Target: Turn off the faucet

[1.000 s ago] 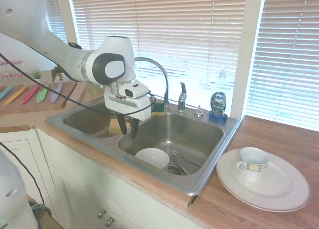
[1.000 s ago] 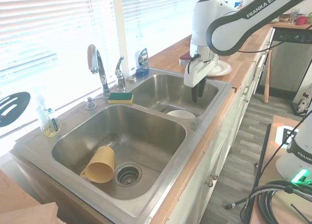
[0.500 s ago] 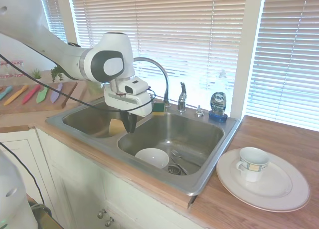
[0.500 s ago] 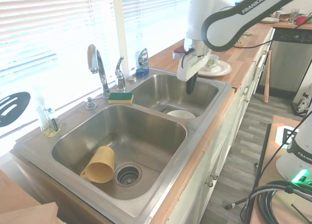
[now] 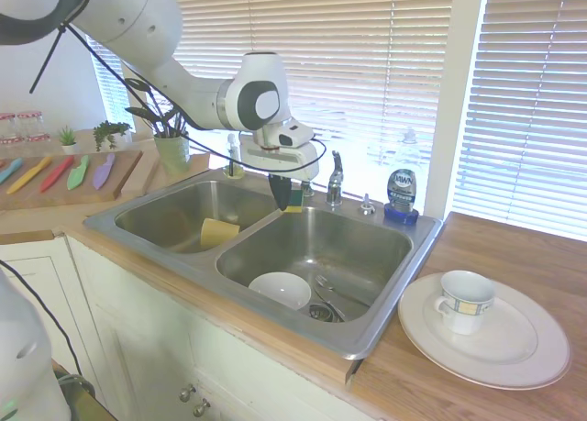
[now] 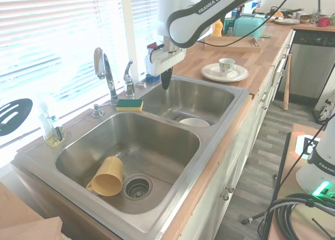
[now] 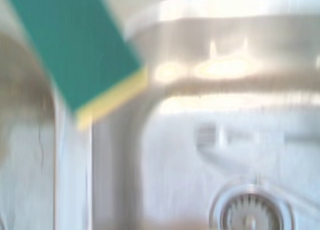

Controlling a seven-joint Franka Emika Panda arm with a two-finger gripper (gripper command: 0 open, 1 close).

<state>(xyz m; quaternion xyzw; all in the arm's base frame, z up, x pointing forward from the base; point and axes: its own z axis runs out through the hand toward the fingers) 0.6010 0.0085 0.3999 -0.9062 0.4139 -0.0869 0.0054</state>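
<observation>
One relation decides my next move: the lever handle lies just off to the side of my gripper, toward the window and the dish-soap end of the ledge.

From the biggest thing down: my gripper (image 5: 281, 193) hangs over the double sink (image 5: 138, 221), above the back rim where the divider meets the ledge. In the second exterior view the gripper (image 6: 165, 82) points straight down with its fingers drawn together into one dark tip, nothing between them.

The faucet (image 5: 323, 177) is mounted on the back ledge. Its tall arched spout (image 6: 103, 66) rises just behind my gripper, while the lever handle (image 5: 336, 178) stands upright on its short post between my gripper and the blue dish soap bottle (image 5: 401, 195). In the second exterior view the lever handle (image 6: 128, 78) sits near my fingertip and about level with it, not touching. Its long axis runs up and down.

Directly below and just behind my gripper lies the green and yellow sponge (image 6: 129, 104), which fills a corner of the wrist view.

I judge a short sideways shift toward the handle would bring the closed tip against it. I can't make out any running water.
</observation>
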